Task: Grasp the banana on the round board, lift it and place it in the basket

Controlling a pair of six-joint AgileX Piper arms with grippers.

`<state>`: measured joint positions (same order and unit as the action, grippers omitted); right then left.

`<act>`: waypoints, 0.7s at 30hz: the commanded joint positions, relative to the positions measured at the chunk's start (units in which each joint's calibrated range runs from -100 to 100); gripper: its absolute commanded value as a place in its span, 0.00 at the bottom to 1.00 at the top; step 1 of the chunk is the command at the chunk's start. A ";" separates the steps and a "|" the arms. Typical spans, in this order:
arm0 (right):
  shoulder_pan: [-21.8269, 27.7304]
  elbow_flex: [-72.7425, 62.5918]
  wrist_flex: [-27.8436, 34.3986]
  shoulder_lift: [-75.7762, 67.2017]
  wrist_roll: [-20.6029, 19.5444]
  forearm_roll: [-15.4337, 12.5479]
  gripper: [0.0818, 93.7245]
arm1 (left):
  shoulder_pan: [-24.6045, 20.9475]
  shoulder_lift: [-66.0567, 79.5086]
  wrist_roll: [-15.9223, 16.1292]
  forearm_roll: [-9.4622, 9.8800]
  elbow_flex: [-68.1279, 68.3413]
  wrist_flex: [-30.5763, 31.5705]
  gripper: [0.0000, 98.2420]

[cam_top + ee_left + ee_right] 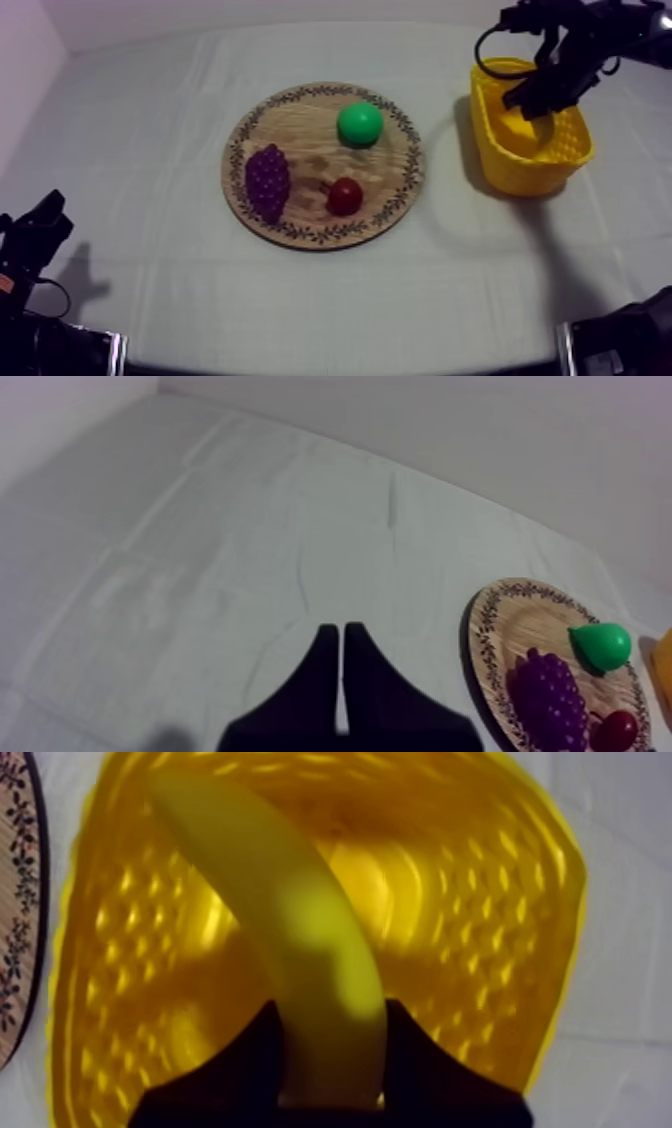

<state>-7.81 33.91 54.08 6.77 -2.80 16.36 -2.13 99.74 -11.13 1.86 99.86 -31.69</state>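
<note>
- Now grips banana w/ right tool, clenched on one end, rest of fruit out ahead of it.
- Hangs over yellow basket at right side of counter, reaching in from upper right.
- Puts banana within the rim line, going by the right wrist view. Cannot tell whether touching the basket floor or wall.
- Key relation: runs banana's long axis straight out from the tool and down into the basket, curving a bit toward the board-side wall. Shows no sideways offset to fix, w/ the drop zone directly under the fruit.
- Counts right arm as nearer by far, being at the basket already.
- Rests left tool low at near-left of counter, pressed together on nothing, well apart from wooden board & basket.
- Leaves grapes, pear & small red fruit on the board, w/ no banana there.
- Judged: carry approx done, release step in hand. Needs only letting go, maybe after dipping lower.
- Risk, a guess: could prop the far end on the wall & tip over the rim if dropped from high.
</note>
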 commanded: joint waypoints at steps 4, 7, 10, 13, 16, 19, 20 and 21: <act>0.13 -0.63 -0.98 3.21 -0.76 0.42 0.25 | 0.00 0.01 0.02 0.02 0.03 0.00 0.00; 0.12 -0.97 -1.57 4.47 -1.49 0.82 0.31 | 0.00 0.01 0.02 0.02 0.03 0.00 0.00; 0.42 -1.59 -2.07 5.35 -2.09 0.88 0.41 | 0.00 0.01 0.02 0.02 0.03 0.00 0.00; 0.72 -2.23 -2.36 5.85 -2.20 0.66 0.45 | 0.00 0.01 0.02 0.02 0.03 0.00 0.00; 0.85 -2.61 -2.49 6.04 -2.04 0.45 0.45 | 0.00 0.01 0.02 0.02 0.03 0.00 0.00; 0.90 -2.76 -2.53 6.00 -1.85 0.30 0.42 | 0.00 0.01 0.02 0.02 0.03 0.00 0.00; 0.90 -2.78 -2.54 5.94 -1.69 0.22 0.39 | 0.00 0.01 0.02 0.02 0.03 0.00 0.00; 0.89 -2.80 -2.54 5.84 -1.52 0.15 0.36 | 0.00 0.01 0.02 0.02 0.03 0.00 0.00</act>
<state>-6.94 31.16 51.44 12.74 -4.53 16.64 -2.13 99.74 -11.13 1.86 99.86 -31.69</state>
